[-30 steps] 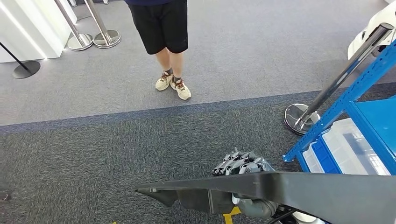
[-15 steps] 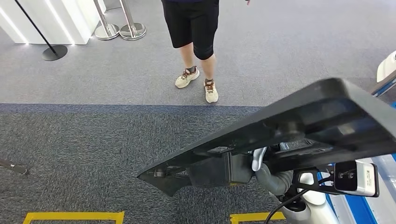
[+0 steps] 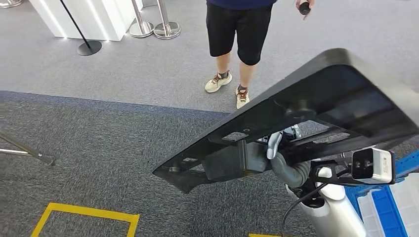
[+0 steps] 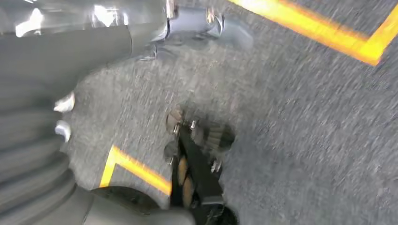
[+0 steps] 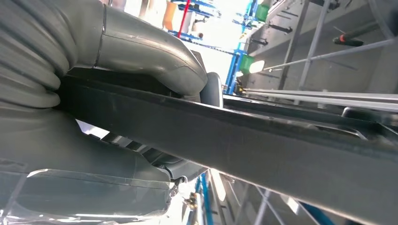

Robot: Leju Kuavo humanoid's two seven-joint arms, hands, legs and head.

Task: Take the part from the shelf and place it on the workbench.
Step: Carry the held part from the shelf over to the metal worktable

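Holding the long black panel part aloft, we read its long axis as running from low on our left up to high on our right, with our right robot hand clamped on its edge, thumb over the rim. Its length juts both ways past that grip. Our left robot hand hangs over the carpet; we cannot tell its state. Only a leg of the desk shows yet.

- An indoor demo or workshop hall, carpeted in grey carpet.
- Yellow floor tape marks a bay below the left hand.
- Chrome stanchions stand well beyond it.
- Blue shelving with clear bins sits just beside it.
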